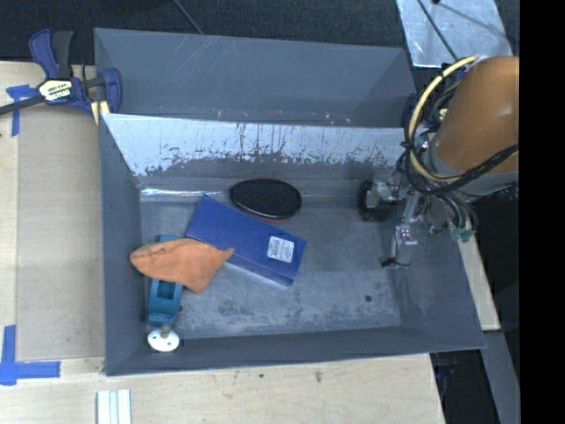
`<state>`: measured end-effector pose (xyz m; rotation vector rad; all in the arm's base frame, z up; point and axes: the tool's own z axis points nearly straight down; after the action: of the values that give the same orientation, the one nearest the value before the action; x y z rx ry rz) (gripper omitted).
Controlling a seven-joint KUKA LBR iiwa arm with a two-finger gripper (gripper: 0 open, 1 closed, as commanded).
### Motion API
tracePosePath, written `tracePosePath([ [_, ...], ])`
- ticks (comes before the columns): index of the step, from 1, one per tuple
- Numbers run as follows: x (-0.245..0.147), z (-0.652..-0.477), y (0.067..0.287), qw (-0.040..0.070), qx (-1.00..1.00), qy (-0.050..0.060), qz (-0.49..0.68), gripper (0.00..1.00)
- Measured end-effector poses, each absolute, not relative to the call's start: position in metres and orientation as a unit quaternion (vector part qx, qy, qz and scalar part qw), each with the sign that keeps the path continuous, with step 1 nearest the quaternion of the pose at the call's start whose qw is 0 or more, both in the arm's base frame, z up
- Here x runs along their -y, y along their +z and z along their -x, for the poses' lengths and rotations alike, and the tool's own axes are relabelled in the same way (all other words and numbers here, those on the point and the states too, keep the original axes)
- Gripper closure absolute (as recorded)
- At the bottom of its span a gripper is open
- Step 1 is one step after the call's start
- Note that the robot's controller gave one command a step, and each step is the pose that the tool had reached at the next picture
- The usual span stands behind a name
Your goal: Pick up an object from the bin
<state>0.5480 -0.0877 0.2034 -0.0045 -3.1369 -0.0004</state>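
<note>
Blue flat box [238, 235] lies well left of gripper [392, 259], which hangs over bare bin floor [344, 285]; grip state: cannot tell. Best to shift left and straddle the box's near edge before lowering.

A grey metal bin [119, 237] seen from above. The arm's gripper [397, 246] hangs low over bare floor at the bin's right side. Well apart to the left lie a black oval pad [265, 199], a blue box [243, 235] with a white label, and an orange cloth [181, 261] draped over a blue tool [162, 303].
</note>
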Motion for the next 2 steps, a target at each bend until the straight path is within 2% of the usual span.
tracePosePath([
  [1, 0.087, -0.550, 0.208, -0.002, 1.000, 0.000, 0.000, 0.00],
  [2, 0.016, -0.573, 0.173, -0.002, 1.000, 0.000, -0.017, 0.00],
])
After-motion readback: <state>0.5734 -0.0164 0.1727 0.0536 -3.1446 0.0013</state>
